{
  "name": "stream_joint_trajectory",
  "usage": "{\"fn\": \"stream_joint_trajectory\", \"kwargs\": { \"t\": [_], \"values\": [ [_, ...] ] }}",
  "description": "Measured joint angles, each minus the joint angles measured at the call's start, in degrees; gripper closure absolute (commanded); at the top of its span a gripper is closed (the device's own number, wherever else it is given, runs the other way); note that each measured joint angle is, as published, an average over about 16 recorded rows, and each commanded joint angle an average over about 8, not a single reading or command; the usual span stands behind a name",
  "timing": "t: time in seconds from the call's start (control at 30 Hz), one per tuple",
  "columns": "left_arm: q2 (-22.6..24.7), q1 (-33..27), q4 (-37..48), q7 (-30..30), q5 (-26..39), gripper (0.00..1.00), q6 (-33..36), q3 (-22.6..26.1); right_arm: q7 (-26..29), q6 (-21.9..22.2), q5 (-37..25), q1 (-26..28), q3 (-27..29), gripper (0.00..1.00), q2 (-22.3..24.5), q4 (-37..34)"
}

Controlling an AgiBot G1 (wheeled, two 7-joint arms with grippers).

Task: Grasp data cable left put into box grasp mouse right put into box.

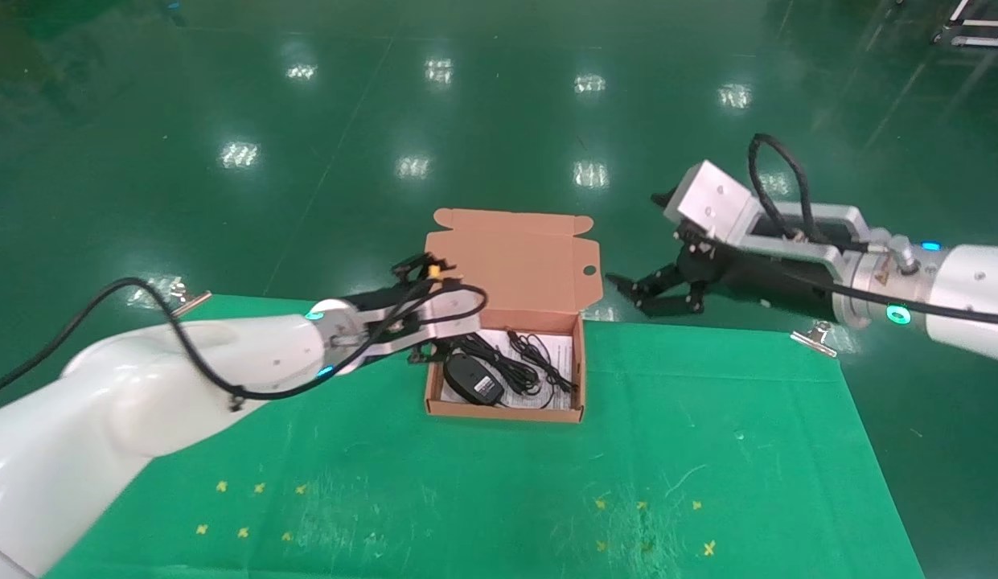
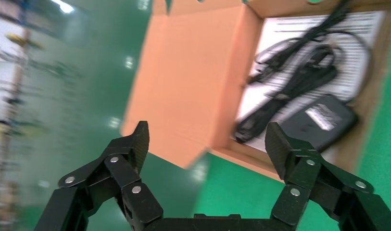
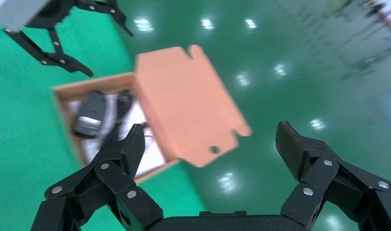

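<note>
The salmon-orange box [image 1: 503,412] stands open at the table's far middle, its flap lid [image 1: 515,257] tilted back. Inside, on a white leaflet [image 1: 560,347], the black mouse [image 1: 473,379] lies label-up at the left, and the data cable [image 1: 540,360] lies bundled to its right. My left gripper [image 1: 438,315] hovers at the box's left wall, open and holding nothing [image 2: 206,137]. My right gripper [image 1: 637,241] hangs open and holding nothing beyond the table's far edge, right of the lid [image 3: 210,134]. The right wrist view shows the mouse [image 3: 90,115] and the lid [image 3: 183,106].
A green cloth [image 1: 643,482] covers the table, held by binder clips at the far right [image 1: 816,338] and far left [image 1: 185,297]. Small yellow crosses [image 1: 241,507] mark the near cloth. Glossy green floor [image 1: 499,121] lies beyond the far edge.
</note>
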Motion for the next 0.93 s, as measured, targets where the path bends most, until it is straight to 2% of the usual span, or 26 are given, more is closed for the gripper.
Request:
{"fn": "stream_joint_trajectory", "kwargs": {
  "t": [0.7,0.93],
  "values": [
    [-13.27,8.26,-8.17,3.24,-28.66,0.0,22.23,-16.2,-4.22,-19.03,14.71,-10.91,15.65,0.0,2.72,1.33],
    [-15.49,9.64,-9.53,3.78,-33.44,0.0,25.95,-18.9,-4.92,-22.21,17.16,-12.73,18.27,0.0,3.17,1.55]
  ]
}}
